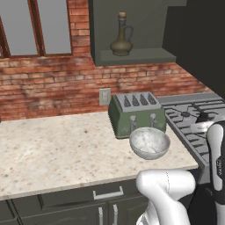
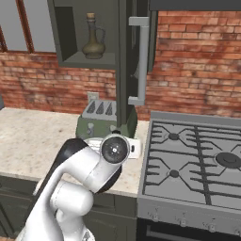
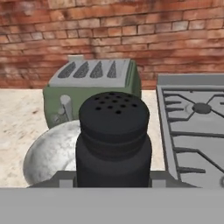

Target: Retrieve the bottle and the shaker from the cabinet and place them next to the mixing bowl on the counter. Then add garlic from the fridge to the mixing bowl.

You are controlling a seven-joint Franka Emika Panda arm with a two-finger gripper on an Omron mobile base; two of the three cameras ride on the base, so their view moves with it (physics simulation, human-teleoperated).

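Observation:
The small black shaker (image 3: 113, 140) stands upright right in front of the hand camera, and my gripper (image 3: 113, 181) is shut on its lower body. Behind it to the left lies the pale grey mixing bowl (image 3: 50, 153), which rests on the beige counter (image 1: 57, 145) in front of the toaster, also seen as the mixing bowl (image 1: 150, 143). The olive-brown bottle (image 1: 121, 37) with its cork stands on the shelf of the open cabinet (image 1: 132, 56); from the other side the bottle (image 2: 93, 40) shows too. The fridge and the garlic are out of view.
A green toaster (image 1: 136, 112) stands just behind the bowl. The grey gas hob (image 2: 197, 160) lies to the bowl's right. The open cabinet door with its grey handle (image 2: 139, 61) hangs above the toaster. A brick wall backs the counter; bare worktop stretches to the left.

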